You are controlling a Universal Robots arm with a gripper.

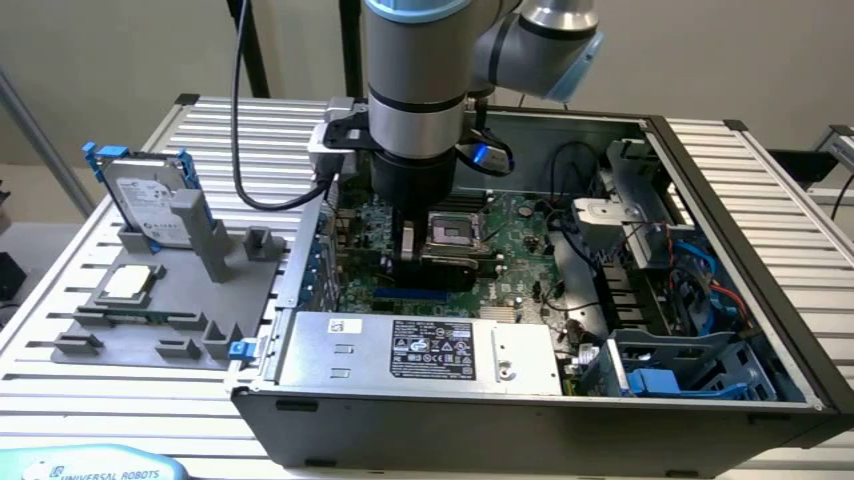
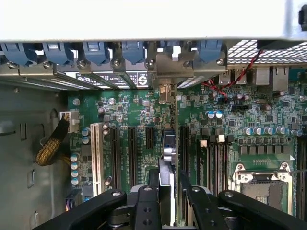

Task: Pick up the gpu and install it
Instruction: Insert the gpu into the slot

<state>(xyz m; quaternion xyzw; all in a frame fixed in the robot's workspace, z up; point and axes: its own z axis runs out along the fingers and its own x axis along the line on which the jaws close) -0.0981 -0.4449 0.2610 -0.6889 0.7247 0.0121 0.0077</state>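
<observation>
Your jaws (image 2: 168,199) are clamped on the gpu (image 2: 169,158), which stands edge-on over the motherboard (image 2: 139,115) between the black expansion slots (image 2: 130,153), its silver bracket up at the case's rear wall. The exterior view gives you what the wrist view cannot: the arm (image 1: 416,90) plunged into the open computer case (image 1: 747,200), and the hard drive (image 1: 140,200) parked in the grey holder (image 1: 174,300) on the slatted surface (image 1: 787,180), well apart. Neighbouring slots crowd the card closely on both sides.
</observation>
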